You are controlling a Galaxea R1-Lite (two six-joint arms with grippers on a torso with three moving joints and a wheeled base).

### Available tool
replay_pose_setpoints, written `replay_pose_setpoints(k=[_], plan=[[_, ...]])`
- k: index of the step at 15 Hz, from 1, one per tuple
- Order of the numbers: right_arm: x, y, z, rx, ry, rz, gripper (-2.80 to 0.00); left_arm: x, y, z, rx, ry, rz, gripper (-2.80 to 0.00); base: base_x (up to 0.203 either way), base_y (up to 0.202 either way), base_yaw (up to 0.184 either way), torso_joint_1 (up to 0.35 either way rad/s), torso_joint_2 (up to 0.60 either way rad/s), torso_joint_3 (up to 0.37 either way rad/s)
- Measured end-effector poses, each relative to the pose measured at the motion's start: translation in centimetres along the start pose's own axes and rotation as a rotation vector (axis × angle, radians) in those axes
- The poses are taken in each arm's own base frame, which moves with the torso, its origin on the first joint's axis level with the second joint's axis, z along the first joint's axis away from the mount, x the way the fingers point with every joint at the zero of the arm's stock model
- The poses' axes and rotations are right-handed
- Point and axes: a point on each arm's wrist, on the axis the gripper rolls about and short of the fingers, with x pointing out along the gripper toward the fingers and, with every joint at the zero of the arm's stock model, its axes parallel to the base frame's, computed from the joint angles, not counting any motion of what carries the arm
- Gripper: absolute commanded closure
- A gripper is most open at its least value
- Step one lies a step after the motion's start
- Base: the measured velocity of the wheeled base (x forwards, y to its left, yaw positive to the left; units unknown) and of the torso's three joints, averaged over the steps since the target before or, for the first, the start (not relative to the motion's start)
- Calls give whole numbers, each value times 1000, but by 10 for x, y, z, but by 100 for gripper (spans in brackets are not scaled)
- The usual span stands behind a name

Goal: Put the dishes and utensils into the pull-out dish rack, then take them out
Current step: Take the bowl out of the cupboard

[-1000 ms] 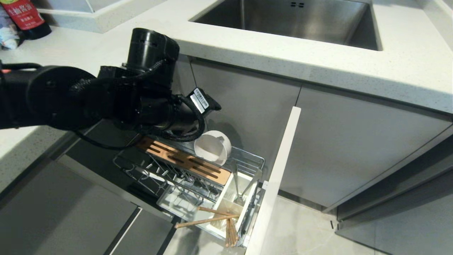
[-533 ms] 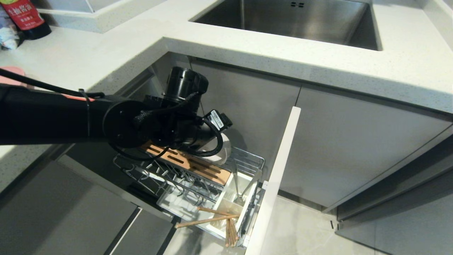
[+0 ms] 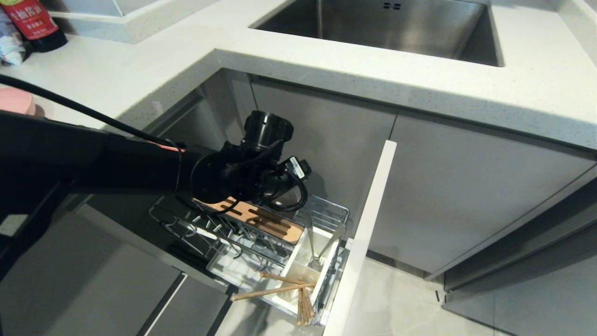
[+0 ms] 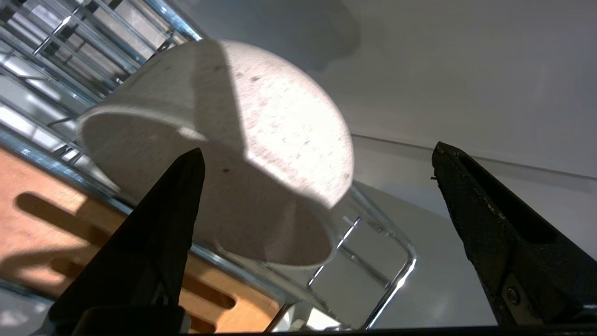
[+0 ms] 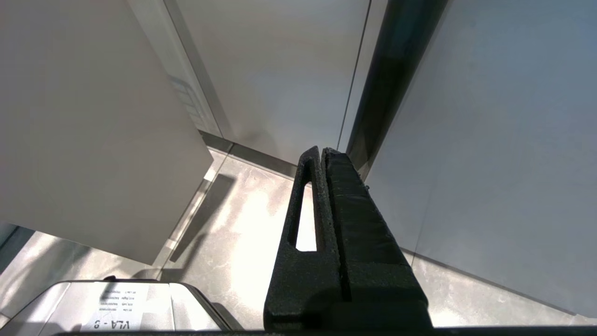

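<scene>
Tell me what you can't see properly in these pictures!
- Head view: the left gripper and the cream-white bowl are hidden behind the robot's own wrist.
- Left wrist view: the bowl's inside is in shadow and only partly in view.
- Head view: the pink plate is cut off by the edge.
- Head view: the right gripper is outside it.

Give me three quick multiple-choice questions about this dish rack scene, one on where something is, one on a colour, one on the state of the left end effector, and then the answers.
1. Where do the chopsticks lie?
A. in the sink
B. across the white utensil box at the rack's front
C. on the counter

2. What colour is the bowl?
A. cream-white
B. blue
C. black

3. How is the left end effector?
A. shut on the bowl
B. open, with the bowl ahead of its fingers
C. holding a spoon

Answers: 1 B, the head view shows them resting on the box. 2 A, the left wrist view shows a pale speckled bowl. 3 B, the fingers stand wide apart there.
</scene>
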Motion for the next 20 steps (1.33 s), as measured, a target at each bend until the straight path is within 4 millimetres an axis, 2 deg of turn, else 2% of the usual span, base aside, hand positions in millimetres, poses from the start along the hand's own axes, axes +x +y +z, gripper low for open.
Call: replay_pose_setpoints(k=[1,2,7,14,20], plan=[[0,0,0,0,0,0,0,2,0,0,-1,-2,1,-280,0,0,0,0,0,0],[0,0,0,0,0,0,0,3,0,-1,1,-2,4,0,0,0,0,0,0,0],[0,0,0,0,0,0,0,6,-1,-5,20,-5,19,0,0,0,0,0,0,0],[0,0,0,0,0,0,0,-1,-10,-15,37,-4,12,0,0,0,0,0,0,0],[0,0,0,0,0,0,0,-24,-17,-5,18,-70,4,0,0,0,0,0,0,0]])
